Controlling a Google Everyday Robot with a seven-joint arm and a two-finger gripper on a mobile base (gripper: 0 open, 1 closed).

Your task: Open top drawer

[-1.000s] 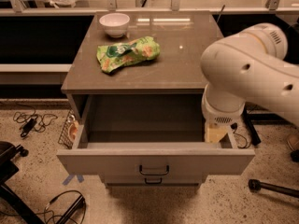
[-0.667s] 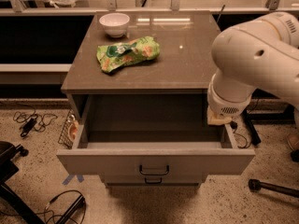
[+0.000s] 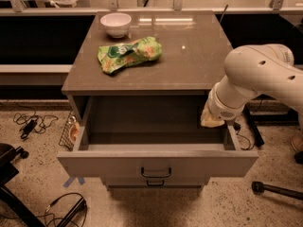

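Open top drawer [image 3: 104, 163], jaws at right wall

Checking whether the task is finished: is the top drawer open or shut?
Open: the top drawer is pulled well out, its dark interior exposed. The gripper sits by its right wall.

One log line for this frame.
task: open top drawer | top drawer: pulled out | hand: above drawer's right rear corner, not on handle | cabinet top: white bowl, green bag
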